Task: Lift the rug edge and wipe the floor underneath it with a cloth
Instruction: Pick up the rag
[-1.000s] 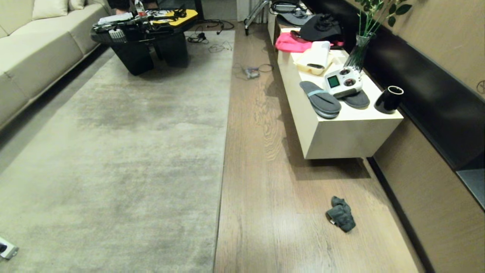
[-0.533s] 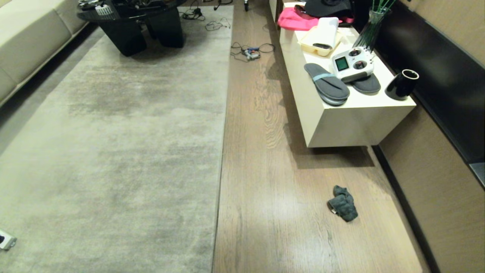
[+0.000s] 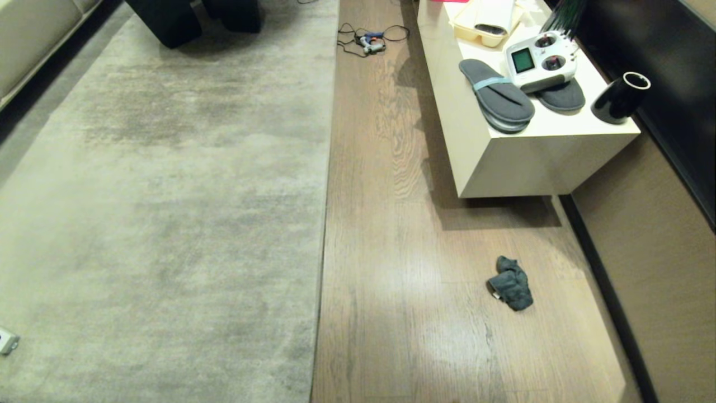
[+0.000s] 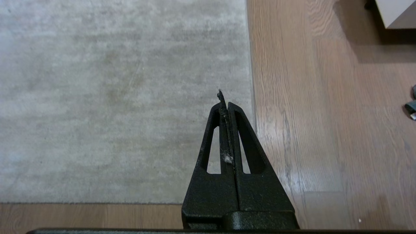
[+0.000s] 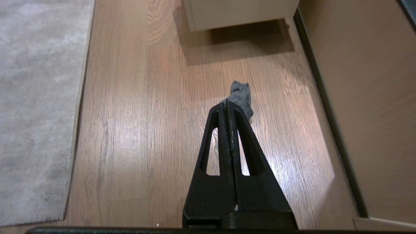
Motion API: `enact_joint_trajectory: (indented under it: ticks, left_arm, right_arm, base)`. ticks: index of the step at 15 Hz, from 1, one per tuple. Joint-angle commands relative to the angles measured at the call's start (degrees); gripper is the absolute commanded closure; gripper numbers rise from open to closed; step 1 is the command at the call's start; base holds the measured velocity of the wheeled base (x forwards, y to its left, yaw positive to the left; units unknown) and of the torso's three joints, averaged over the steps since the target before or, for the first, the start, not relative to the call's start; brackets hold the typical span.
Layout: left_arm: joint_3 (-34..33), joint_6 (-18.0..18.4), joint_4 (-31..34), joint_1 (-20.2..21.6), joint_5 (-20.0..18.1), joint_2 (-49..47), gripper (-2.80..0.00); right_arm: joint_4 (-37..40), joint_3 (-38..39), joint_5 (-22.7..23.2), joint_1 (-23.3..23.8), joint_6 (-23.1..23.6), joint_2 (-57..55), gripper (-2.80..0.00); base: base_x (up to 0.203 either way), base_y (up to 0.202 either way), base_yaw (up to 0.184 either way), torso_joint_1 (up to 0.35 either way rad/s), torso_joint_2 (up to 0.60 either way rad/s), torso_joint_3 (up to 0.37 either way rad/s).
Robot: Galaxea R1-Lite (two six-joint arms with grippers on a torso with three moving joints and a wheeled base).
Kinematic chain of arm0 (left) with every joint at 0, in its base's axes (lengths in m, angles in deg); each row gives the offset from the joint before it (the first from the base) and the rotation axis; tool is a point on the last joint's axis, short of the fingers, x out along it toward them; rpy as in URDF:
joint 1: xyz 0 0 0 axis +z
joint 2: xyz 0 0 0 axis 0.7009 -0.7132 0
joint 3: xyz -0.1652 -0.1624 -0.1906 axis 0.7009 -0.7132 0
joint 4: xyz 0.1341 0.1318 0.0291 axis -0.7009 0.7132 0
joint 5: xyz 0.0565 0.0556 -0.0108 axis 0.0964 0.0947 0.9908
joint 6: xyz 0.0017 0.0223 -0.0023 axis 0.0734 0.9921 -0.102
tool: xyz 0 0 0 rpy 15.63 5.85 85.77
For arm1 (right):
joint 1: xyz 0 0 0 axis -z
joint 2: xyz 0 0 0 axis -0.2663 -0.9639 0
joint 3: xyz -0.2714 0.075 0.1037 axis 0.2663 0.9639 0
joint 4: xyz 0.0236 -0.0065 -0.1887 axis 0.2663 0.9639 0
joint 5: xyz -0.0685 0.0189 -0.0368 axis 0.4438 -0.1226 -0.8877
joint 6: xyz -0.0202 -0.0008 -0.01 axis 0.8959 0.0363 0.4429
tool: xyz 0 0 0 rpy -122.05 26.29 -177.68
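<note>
One cloth (image 5: pixel 241 95) just beyond right claw (image 5: pixel 227 103)

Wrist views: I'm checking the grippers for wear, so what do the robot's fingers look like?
Both the left gripper and the right gripper are matte black, each finger a tapered triangular frame with a long cut-out slot. The left one carries a wisp of pale lint along its inner seam.

The right hand (image 5: pixel 227 104) reaches up from the bottom centre of the frame, its two black fingers (image 5: pixel 242 136) pressed flat together. Past the tips lies the cloth (image 5: pixel 241 96) (a crumpled grey lump) on the floor (image 5: pixel 143 130). The rug edge (image 5: pixel 78 107) runs down the left side; a pale cabinet (image 5: pixel 240 13) sits at top centre.
</note>
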Motion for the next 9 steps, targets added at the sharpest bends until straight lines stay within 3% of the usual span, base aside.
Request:
enact_joint_trajectory:
  ticks: [1, 9]
  left_arm:
    - [0.0, -0.16, 0.22, 0.02, -0.06, -0.09, 0.0]
    - [0.0, -0.25, 0.04, 0.02, -0.05, -0.09, 0.0]
  right_arm:
    - [-0.02, 0.0, -0.03, -0.02, 0.0, 0.0, 0.0]
    - [0.02, 0.0, -0.03, -0.02, 0.0, 0.0, 0.0]
  base:
    - [0.0, 0.0, 0.0, 0.007, 0.0, -0.207]
    - [0.0, 0.0, 0.0, 0.003, 0.0, -0.2]
